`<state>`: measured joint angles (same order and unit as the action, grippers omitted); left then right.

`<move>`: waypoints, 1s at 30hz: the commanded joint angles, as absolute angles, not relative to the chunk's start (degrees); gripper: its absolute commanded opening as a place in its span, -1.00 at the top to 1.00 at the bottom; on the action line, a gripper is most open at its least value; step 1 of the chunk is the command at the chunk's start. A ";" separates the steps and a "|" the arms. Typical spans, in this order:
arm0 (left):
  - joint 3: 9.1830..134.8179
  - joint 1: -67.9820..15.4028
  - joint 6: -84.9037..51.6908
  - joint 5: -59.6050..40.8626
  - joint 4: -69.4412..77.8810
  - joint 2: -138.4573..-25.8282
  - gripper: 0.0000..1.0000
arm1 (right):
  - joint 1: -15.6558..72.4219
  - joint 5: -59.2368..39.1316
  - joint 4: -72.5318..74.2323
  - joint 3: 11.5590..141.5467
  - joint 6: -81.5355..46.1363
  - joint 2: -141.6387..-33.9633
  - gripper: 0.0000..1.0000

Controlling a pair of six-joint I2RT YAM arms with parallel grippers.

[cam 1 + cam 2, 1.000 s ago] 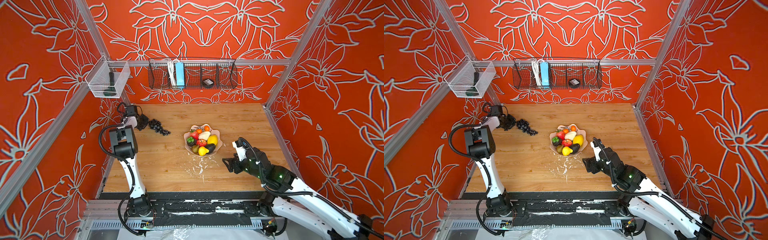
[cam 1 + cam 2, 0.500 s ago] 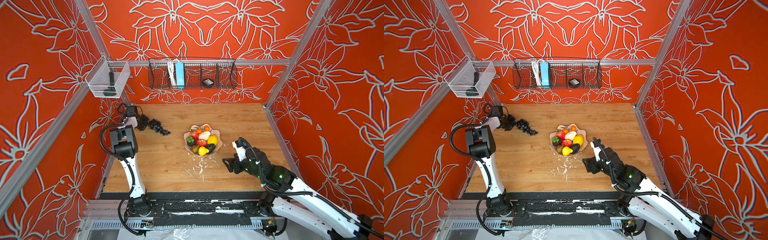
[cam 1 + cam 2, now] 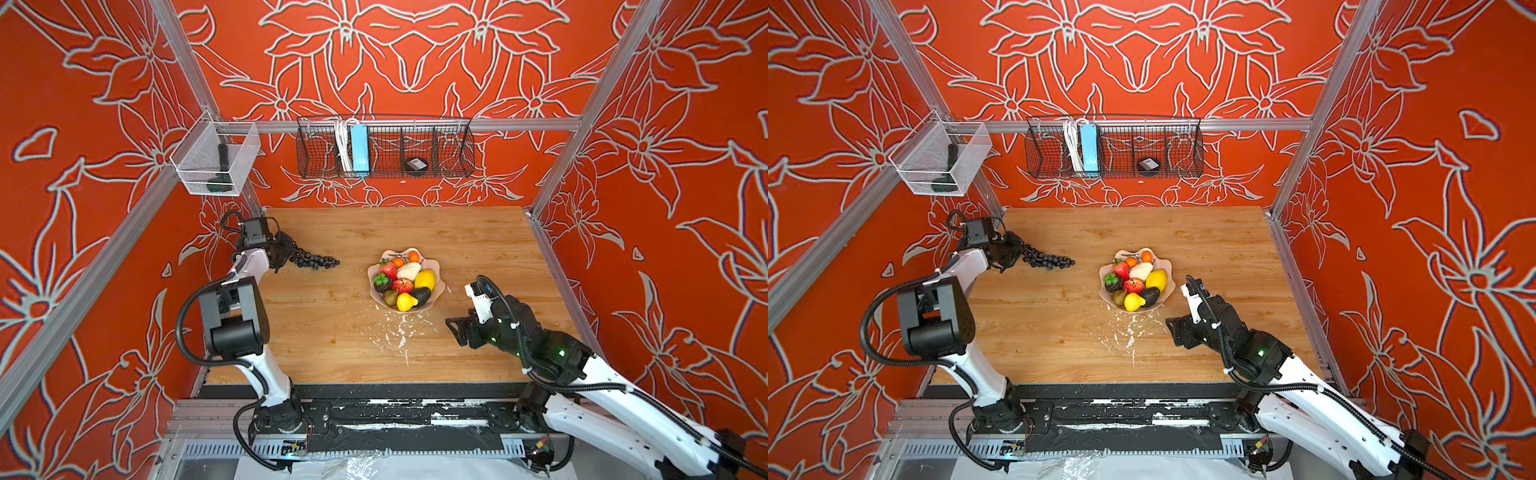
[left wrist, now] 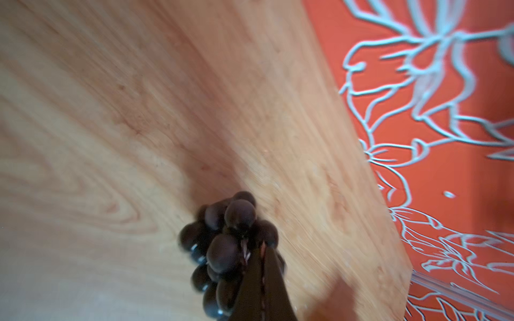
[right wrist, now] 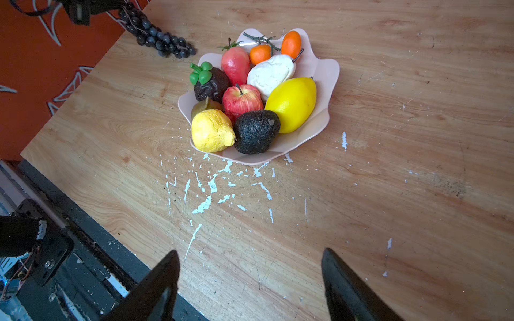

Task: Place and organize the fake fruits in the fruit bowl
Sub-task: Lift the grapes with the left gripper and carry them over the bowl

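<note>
The black grape bunch (image 3: 316, 261) (image 3: 1048, 261) lies on the wooden table at the far left, left of the fruit bowl. My left gripper (image 3: 286, 251) (image 3: 1017, 249) (image 4: 257, 250) is shut on the stem end of the grape bunch (image 4: 228, 244). The pale pink fruit bowl (image 3: 434, 264) (image 3: 1169, 266) (image 5: 331, 69) holds several fake fruits, among them a yellow lemon (image 5: 292, 102), a red apple (image 5: 242, 101) and a dark avocado (image 5: 256, 130). My right gripper (image 3: 455, 332) (image 3: 1177, 332) (image 5: 250, 251) hovers open and empty near the table's front, right of the bowl.
A black wire basket (image 3: 386, 149) hangs on the back wall and a clear mesh box (image 3: 216, 162) on the left wall. White flecks (image 3: 395, 332) mark the wood in front of the bowl. Red walls close in on three sides.
My left gripper's jaws have closed onto the end of the grape bunch. The bunch's gripped end has shifted, while the bowl and the right arm stay where they were.
</note>
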<state>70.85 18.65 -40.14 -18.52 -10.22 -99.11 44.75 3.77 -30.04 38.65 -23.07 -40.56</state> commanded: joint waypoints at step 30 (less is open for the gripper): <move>82.44 -17.26 -30.32 -14.55 -36.07 -65.11 1.00 | 37.53 9.40 -35.17 41.13 -25.55 -36.98 -0.83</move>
